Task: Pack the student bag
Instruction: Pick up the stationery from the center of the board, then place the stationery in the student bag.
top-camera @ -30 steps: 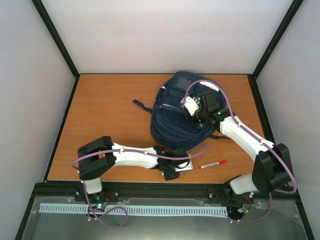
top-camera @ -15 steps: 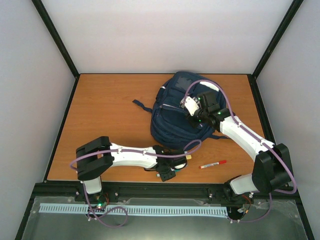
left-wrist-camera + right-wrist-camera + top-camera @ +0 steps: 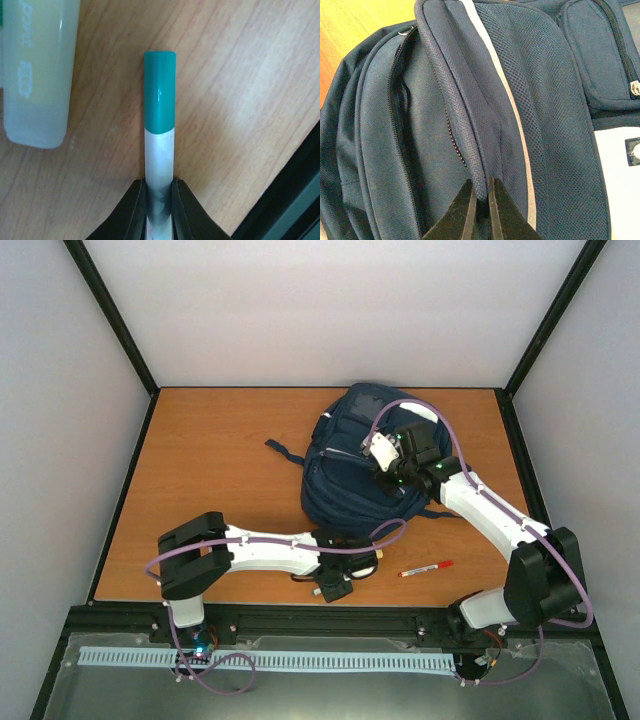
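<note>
Orange wood table (image 3: pixel 200 460) between pale walls (image 3: pixel 330 310): right jaws pinch the student bag (image 3: pixel 345 475), left jaws grip a teal-capped pen (image 3: pixel 160 100).

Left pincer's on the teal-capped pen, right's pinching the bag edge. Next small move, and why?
Likely lift the left pincer straight up a little. Its jaws are closed on the teal-capped pen, which sits low over the table. The right pincer pinches the student bag at its zipper edge, so the pen can then go toward the bag.

White arms (image 3: pixel 270 553) with black joints and looping purple cables (image 3: pixel 410 402).
</note>
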Robot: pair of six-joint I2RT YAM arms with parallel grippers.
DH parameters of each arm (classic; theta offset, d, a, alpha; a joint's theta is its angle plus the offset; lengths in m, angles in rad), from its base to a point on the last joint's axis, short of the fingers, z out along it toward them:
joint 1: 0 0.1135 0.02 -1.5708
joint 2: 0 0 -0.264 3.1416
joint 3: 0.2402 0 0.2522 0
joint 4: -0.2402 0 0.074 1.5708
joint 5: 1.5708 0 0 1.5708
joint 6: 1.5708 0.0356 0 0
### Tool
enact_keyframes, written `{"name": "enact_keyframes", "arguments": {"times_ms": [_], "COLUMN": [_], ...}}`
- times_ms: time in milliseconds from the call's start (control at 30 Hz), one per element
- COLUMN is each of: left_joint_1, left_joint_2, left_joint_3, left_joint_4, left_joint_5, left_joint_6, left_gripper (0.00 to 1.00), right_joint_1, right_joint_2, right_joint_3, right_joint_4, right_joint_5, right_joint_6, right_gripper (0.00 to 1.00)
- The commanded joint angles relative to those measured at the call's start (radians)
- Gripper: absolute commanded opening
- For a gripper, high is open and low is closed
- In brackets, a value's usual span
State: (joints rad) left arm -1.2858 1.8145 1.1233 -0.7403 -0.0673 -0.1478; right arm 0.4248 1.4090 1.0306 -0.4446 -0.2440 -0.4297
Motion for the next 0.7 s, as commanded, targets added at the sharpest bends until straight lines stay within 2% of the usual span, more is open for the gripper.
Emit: {"name": "enact_keyframes", "arguments": {"times_ms": [0, 100, 367, 533, 667], "left_joint_1": [-0.009, -0.01, 0.007, 0.101, 0.197], "left_joint_2": [-0.101, -0.218, -0.453, -0.515, -0.567], "left_joint_3": [-0.001, -0.003, -0.028, -0.026, -0.092], "left_joint_4": [-0.056, -0.068, -0.041, 0.056, 0.222], "left_joint_5": [0.012, 0.019, -0.146, -0.195, -0.199], "left_joint_6": [-0.039, -0.059, -0.182, -0.318, -0.476], "left_gripper": [0.05, 0.04, 0.04, 0.04, 0.04], "right_joint_1": [-0.017, -0.018, -0.018, -0.018, -0.018], "right_joint_2": [-0.006, -0.004, -0.026, -0.043, -0.045], "right_joint_3": [-0.003, -0.001, 0.024, 0.02, 0.014], "right_joint_4": [0.018, 0.017, 0.006, 0.006, 0.009], "right_joint_5": [-0.006, -0.008, -0.015, -0.021, -0.034], "right_joint_6": [-0.003, 0.0, 0.022, 0.029, 0.035], "right_gripper": [0.03, 0.03, 0.03, 0.03, 0.03]}}
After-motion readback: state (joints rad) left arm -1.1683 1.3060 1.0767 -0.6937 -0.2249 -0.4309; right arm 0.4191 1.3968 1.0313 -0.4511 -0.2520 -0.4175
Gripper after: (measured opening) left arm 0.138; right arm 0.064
